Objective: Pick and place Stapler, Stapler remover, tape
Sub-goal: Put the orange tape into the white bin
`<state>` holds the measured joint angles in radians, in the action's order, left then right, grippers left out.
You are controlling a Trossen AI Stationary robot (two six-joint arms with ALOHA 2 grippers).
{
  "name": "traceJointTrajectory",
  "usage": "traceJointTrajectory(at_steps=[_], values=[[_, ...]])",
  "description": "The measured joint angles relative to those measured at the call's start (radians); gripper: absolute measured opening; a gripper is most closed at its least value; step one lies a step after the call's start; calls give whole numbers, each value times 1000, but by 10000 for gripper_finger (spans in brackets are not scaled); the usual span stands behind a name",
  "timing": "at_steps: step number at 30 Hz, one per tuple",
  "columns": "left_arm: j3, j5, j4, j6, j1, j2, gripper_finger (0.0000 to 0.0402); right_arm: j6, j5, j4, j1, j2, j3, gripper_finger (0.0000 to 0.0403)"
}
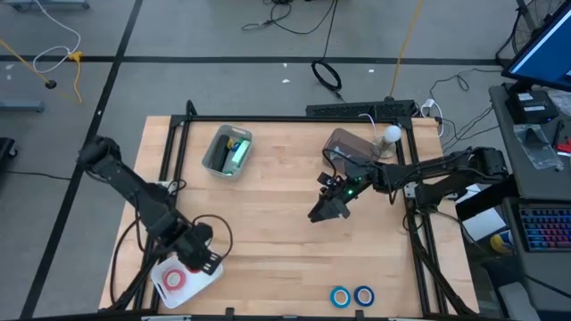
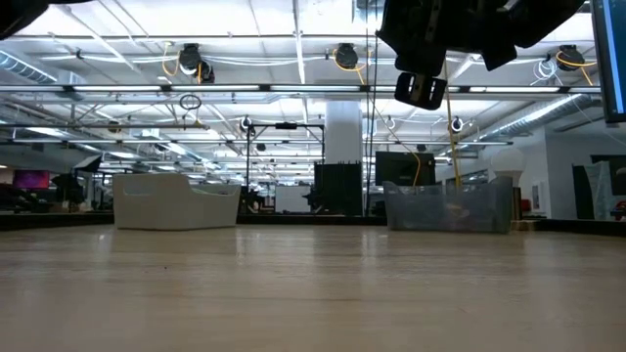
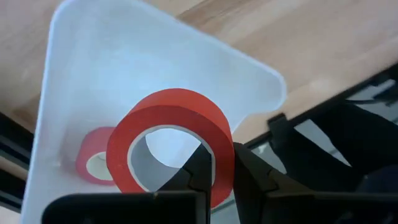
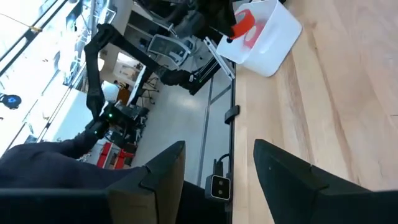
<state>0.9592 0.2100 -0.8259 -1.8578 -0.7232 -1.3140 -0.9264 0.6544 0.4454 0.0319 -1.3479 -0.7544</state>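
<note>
Over at seven o'clock on the table: a red tape roll (image 3: 171, 143) sits pinched by its wall between the left gripper's fingers, hanging over a white tray (image 1: 207, 278).
Second red roll: a pinker tape roll (image 3: 94, 157) lies flat inside that same white tray, close beside the held one.
Blue rolls: two blue tape rolls (image 1: 351, 296) lie flat and side by side on the wood near the table's front edge, about five o'clock, well apart from the tray.
Left gripper (image 1: 198, 256): fingers drawn together and clamped on the red roll, right above the tray.
Right gripper (image 1: 323, 211): fingers standing apart with nothing between them, raised off the wood just right of the table's centre.
Off-white bin (image 1: 228, 151): at about eleven o'clock, something green inside; I cannot tell what it is.
Second bin (image 1: 342, 141): a smoky see-through bin at about one o'clock, behind the right arm.
Table (image 1: 268, 205): pale wood with a black frame along its sides.
</note>
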Motion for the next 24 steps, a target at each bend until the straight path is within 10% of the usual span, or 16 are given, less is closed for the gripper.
traceJointTrajectory(at_steps=[24], values=[[-2, 0, -24, -59, -112, -269, 34, 17, -2, 29, 7, 0, 1, 187]])
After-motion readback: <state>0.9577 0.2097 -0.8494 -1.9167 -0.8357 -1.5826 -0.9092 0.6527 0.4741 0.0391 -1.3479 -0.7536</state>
